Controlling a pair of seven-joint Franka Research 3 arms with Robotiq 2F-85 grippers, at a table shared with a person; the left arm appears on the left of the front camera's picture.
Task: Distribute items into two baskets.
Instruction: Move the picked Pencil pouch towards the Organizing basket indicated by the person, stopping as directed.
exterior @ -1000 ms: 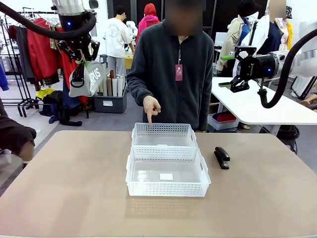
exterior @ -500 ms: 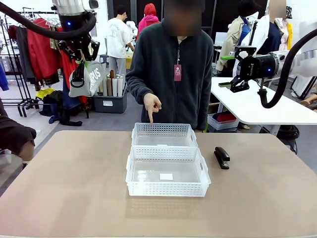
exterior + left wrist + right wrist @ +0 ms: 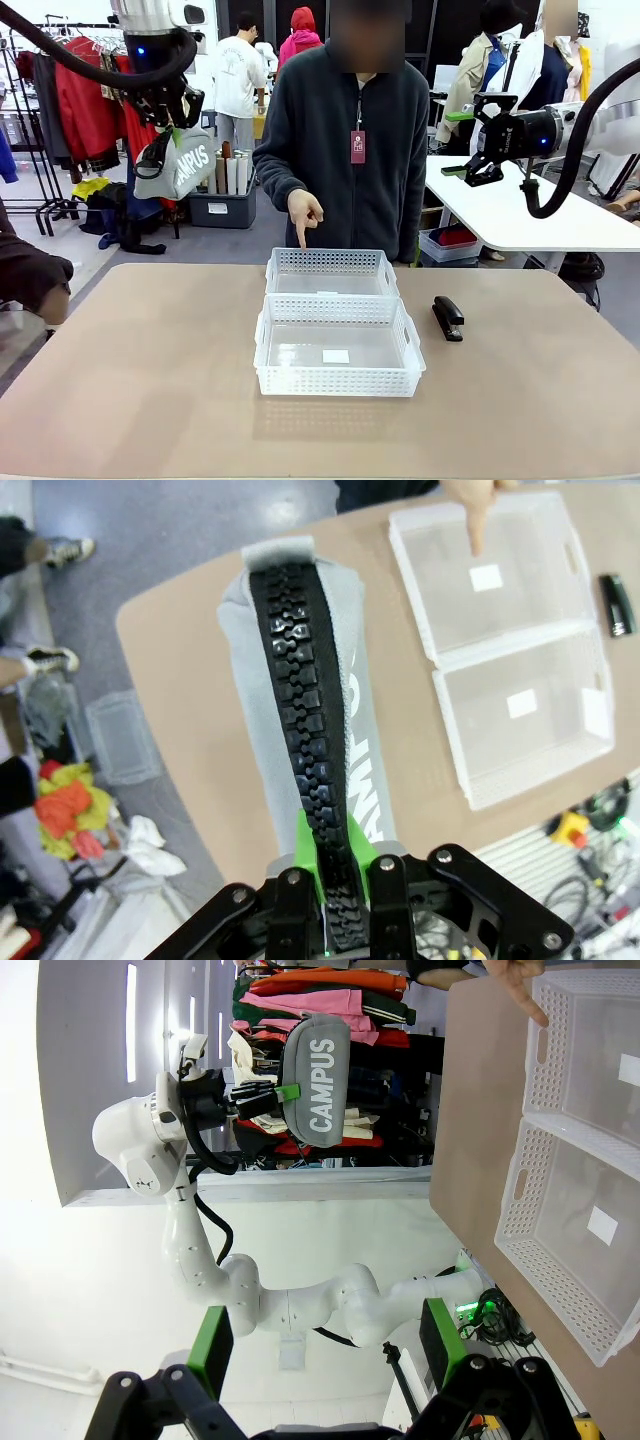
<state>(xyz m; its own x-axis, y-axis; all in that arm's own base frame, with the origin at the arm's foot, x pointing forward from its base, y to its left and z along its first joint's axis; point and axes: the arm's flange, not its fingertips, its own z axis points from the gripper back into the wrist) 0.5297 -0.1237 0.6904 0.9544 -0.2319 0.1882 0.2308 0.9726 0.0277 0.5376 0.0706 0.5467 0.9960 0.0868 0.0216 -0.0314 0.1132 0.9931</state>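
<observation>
Pouch (image 3: 183,161) up high, grey fabric, white CAMPUS lettering, black zipper, left jaws clamped on it, above and left of larger basket (image 3: 338,384), black stapler (image 3: 447,317) on counter (image 3: 140,390) right of that basket, right jaws released.

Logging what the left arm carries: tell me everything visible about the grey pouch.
The grey pouch is soft fabric with white "CAMPUS" lettering and a black chunky-toothed zipper running its length. It hangs tilted in the air, well above the table, clamped by the shut left gripper near the middle of its long zipped edge; nothing else touches it.
</observation>
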